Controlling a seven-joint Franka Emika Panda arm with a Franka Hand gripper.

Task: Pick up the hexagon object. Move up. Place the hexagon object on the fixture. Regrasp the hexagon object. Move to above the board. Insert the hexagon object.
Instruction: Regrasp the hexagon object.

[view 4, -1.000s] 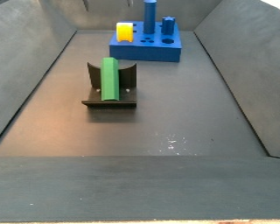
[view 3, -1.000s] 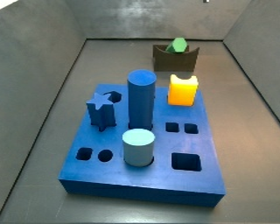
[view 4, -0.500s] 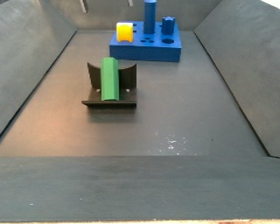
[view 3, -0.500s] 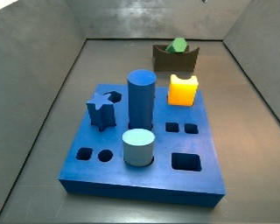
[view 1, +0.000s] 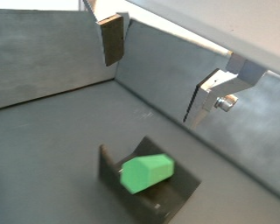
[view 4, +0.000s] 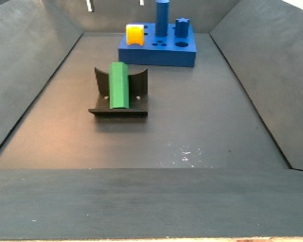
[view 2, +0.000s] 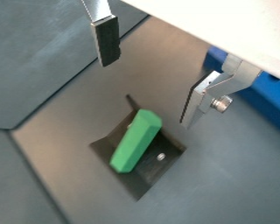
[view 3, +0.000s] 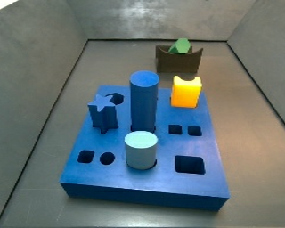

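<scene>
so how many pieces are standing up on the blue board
4 on the board: star peg, tall cylinder, pale cylinder, orange block. None looks hidden. Gripper hangs open above the fixture.

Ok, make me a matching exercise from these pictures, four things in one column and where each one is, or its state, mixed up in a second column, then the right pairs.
Things:
1. hexagon object
2. fixture
3. orange-yellow block
4. gripper

Places or states:
A. standing on the board
B. on the floor, apart from the board
C. lying in the fixture's notch
D. above the hexagon object, jaws open, holding nothing

Pairs: 1-C, 2-B, 3-A, 4-D
</scene>
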